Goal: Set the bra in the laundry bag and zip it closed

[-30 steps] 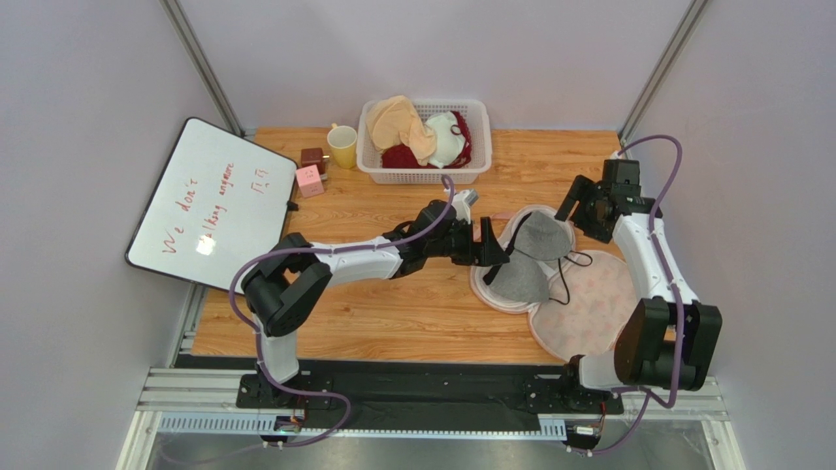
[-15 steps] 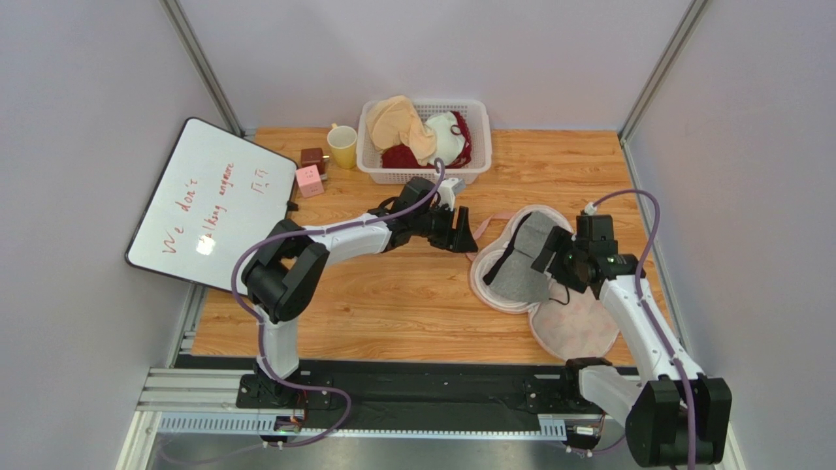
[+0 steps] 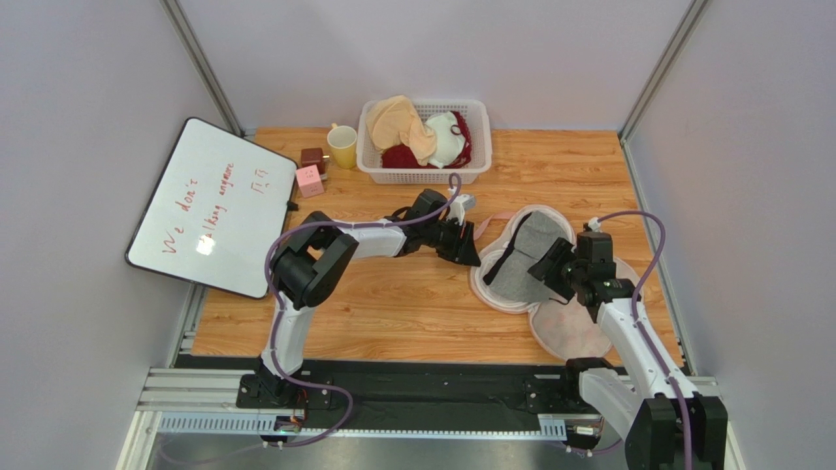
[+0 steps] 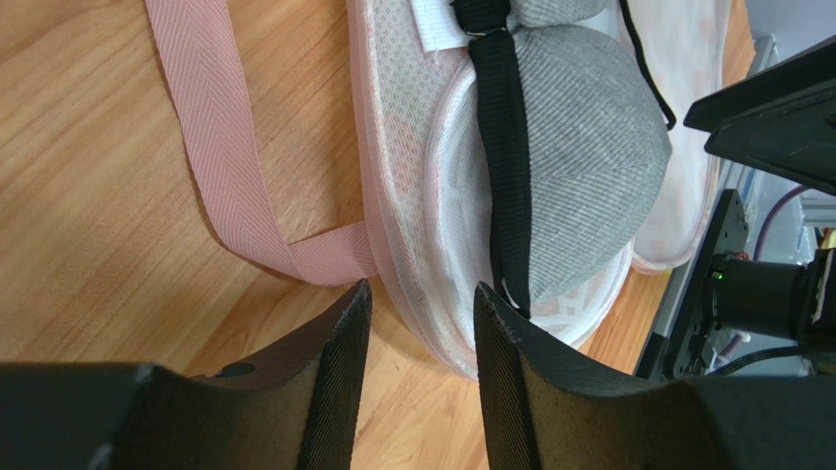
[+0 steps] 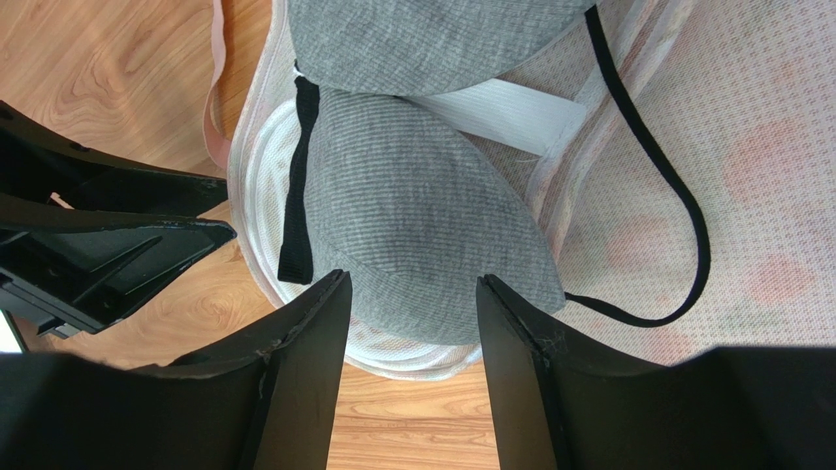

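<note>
Right end effector (image 5: 412, 282) has come over the bra (image 5: 422, 211), whose length runs diagonally, ahead and to the right; it and left end effector (image 4: 420, 292) stand half-open, empty.

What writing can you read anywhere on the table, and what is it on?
"We don't": red handwriting, first line on the whiteboard.
"... anymore": second line there; its first word is lost in glare.
Small red marks beside these lines: too small to read.
No other text shows.

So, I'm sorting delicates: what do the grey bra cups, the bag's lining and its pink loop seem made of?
Bra: probably a soft, matte heathered knit over padding; fine ribbing shows.
Laundry bag lining: white, synthetic-looking mesh; tiny holes are visible.
Pink loop: flat woven webbing with a herringbone weave.
</note>
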You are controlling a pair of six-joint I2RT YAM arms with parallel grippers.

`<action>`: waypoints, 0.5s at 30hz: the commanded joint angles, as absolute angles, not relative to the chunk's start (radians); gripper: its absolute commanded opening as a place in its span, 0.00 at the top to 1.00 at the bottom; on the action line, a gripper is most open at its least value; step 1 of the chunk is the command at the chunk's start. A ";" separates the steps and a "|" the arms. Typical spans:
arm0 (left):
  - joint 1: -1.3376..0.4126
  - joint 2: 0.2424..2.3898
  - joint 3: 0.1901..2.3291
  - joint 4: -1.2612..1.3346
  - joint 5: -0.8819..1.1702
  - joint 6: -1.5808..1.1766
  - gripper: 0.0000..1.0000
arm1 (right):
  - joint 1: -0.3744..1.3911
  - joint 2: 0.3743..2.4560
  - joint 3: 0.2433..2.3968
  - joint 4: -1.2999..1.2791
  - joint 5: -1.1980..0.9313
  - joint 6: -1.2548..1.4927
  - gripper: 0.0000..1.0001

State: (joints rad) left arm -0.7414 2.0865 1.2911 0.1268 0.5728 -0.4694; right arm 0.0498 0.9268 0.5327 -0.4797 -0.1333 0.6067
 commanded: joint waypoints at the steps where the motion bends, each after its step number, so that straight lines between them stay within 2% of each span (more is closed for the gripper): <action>1: -0.749 2.109 1.333 0.201 0.617 -0.479 0.52 | 0.037 0.939 0.491 -0.356 -0.176 0.611 0.46; 6: -0.756 2.109 1.315 0.207 0.614 -0.485 0.57 | 0.038 1.011 0.462 -0.216 -0.328 0.606 0.48; 15: -0.758 2.086 1.270 0.244 0.620 -0.494 0.59 | 0.040 1.094 0.468 -0.103 -0.394 0.632 0.49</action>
